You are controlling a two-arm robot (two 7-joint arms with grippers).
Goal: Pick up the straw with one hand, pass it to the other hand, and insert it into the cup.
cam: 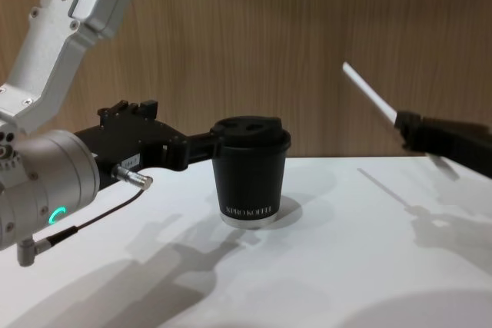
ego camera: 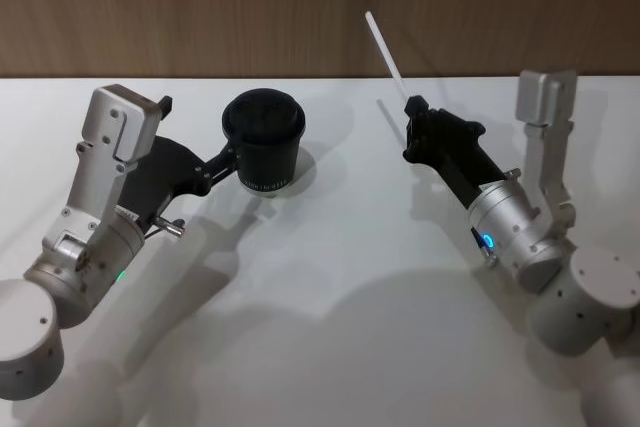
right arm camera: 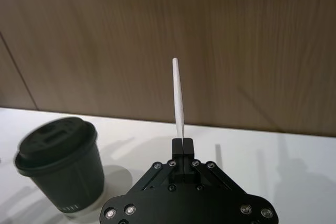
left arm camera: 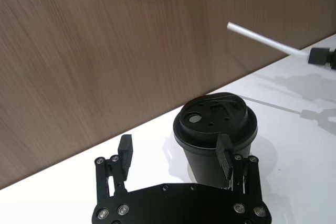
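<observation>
The black lidded cup stands upright on the white table, toward the back left. My left gripper is open beside it, and one fingertip sits at the cup wall just under the lid; the cup is not between the fingers. In the chest view the left gripper reaches the cup from the left. My right gripper is held above the table on the right, shut on the white straw, which slants up and back. The straw rises from the closed right gripper.
A wood-panelled wall runs along the table's far edge. A black cable with a metal plug hangs under the left wrist. The white table lies bare between the two arms and in front of the cup.
</observation>
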